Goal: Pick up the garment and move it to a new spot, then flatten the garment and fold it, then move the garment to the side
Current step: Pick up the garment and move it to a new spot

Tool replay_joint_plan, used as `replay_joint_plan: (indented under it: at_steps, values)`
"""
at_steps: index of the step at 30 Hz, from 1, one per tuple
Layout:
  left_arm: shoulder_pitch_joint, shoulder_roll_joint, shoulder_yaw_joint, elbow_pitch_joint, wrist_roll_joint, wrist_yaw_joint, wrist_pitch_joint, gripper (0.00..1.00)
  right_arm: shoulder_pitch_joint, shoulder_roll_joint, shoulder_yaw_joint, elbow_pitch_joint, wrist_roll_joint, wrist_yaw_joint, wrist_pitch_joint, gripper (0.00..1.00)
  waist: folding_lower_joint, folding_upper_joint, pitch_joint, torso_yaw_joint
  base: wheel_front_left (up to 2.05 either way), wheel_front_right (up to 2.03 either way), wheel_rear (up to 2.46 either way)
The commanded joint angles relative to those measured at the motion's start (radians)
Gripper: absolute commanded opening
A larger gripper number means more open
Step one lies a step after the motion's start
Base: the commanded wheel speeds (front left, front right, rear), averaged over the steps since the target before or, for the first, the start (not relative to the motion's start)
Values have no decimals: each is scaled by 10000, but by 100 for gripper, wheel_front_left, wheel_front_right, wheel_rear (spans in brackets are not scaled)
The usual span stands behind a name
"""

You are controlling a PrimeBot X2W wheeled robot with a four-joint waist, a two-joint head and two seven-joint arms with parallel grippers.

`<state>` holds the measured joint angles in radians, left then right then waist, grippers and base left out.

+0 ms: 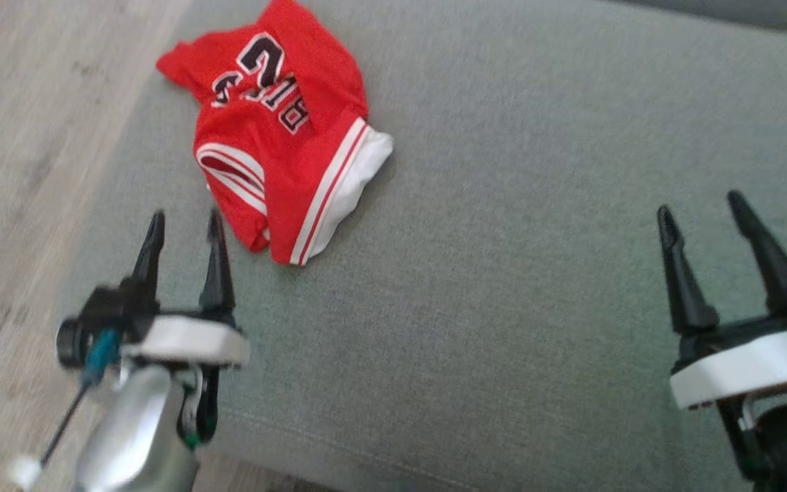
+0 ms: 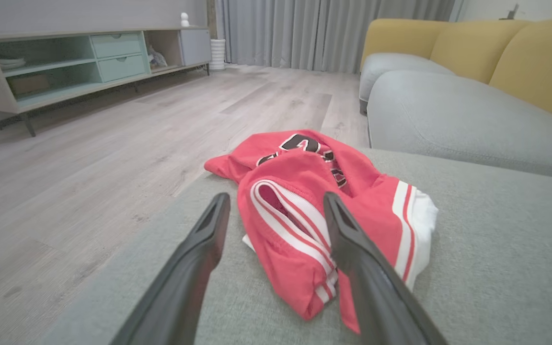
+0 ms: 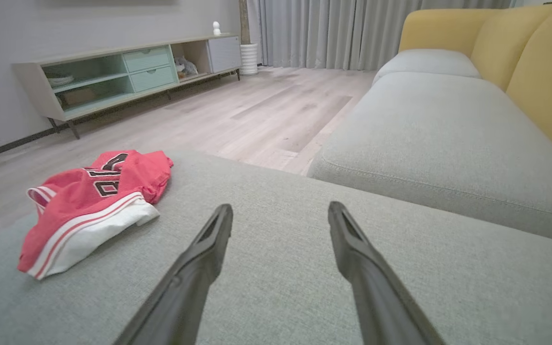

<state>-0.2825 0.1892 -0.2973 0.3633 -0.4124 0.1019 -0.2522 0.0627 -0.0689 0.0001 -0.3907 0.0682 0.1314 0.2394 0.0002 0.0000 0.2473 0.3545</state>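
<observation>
**My two grippers are open and the red shirt lies by my left one**

The biggest thing is the wide grey seat cushion (image 1: pixel 503 287) under my arms. Its cloth is rough and woven, and a thin sewn line runs near its front edge. To its left is the pale wooden plank floor (image 1: pixel 18 137), smooth with faint grain. Past the far edge sits a second rounded grey seat cushion (image 3: pixel 439 134) with puffy yellow back cushions (image 2: pixel 472 43) behind it. Long grey curtains (image 2: pixel 314 28) hang in soft folds at the far wall. Beside them stands a long low cabinet with mint green drawers and open shelves (image 2: pixel 89 62) on thin dark legs.

The crumpled red sports shirt (image 1: pixel 277 130) lies on the wide grey cushion, close to the edge by the floor. It is soft and bunched in a heap. It has white and red stripes on its trim, a white hem and black letters with white edges.

My left gripper (image 1: pixel 185 215) is spread wide and holds nothing. Its long dark pointed fingers (image 2: pixel 199 239) aim at the shirt. One tip is just beside the cloth, and I cannot tell if it touches.

My right gripper (image 1: pixel 699 205) is spread wide too, and it holds nothing. It is over bare grey cushion, well apart from the shirt.
</observation>
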Motion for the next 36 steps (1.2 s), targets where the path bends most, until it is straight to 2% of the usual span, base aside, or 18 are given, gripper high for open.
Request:
replay_joint_plan:
  at_steps: [1, 5, 10, 17, 18, 19, 20, 22, 24, 27, 36]
  values:
    - [-901, 93, 375, 171, 16, -220, -93, 100, -453, -252, 210, -538, -104, -7, 129, 100, -2, 0, 820, 143, 0, 0, 0]
    - [-2344, -122, 142, 1909, -199, -1012, 116, 100, -690, -508, 86, -874, -191, -7, 465, 100, -2, 0, 1593, 114, 0, 0, 0]
    - [-4024, -360, -148, 4344, -557, -1825, 1179, 100, -970, -717, 41, -1138, -186, -7, 712, 100, -2, 0, 2242, -12, 0, 0, 0]
    - [-5423, -579, -454, 6870, -1086, -2252, 2506, 100, -1133, -680, -24, -1111, -112, -7, 762, 100, -2, 0, 2423, -220, 0, 0, 0]
    - [-5530, -591, -511, 7071, -1142, -2275, 2620, 96, -1135, -661, -29, -1082, -101, -7, 749, 100, -2, 0, 2401, -247, 0, 0, 0]
    - [-5613, -593, -582, 7222, -1178, -2292, 2670, 44, -1134, -637, -43, -1051, -92, -7, 728, 100, -2, 0, 2369, -266, 0, 0, 0]
    - [-5680, -576, -645, 7328, -1195, -2302, 2621, 0, -1126, -619, -64, -1012, -89, -7, 700, 100, -2, 0, 2320, -282, 0, 0, 0]
    - [-5759, -485, -717, 7417, -1179, -2312, 2140, 0, -1110, -575, -72, -934, -73, -7, 608, 100, -2, 0, 2149, -322, 0, 0, 0]
    - [-5739, -325, -703, 7476, -1149, -2315, 1127, 0, -1083, -507, -49, -801, -41, -7, 425, 100, -2, 0, 1763, -395, 0, 0, 0]
    - [-5605, -149, -648, 7485, -1105, -2253, 394, 0, -1036, -416, 6, -616, 26, -7, 200, 100, -2, 0, 1222, -482, 0, 0, 0]
    - [-4593, 407, -449, 6463, -978, -1926, -63, 0, -679, -92, 60, 0, 215, -7, -435, 100, -2, 0, -420, -747, 0, 0, 0]
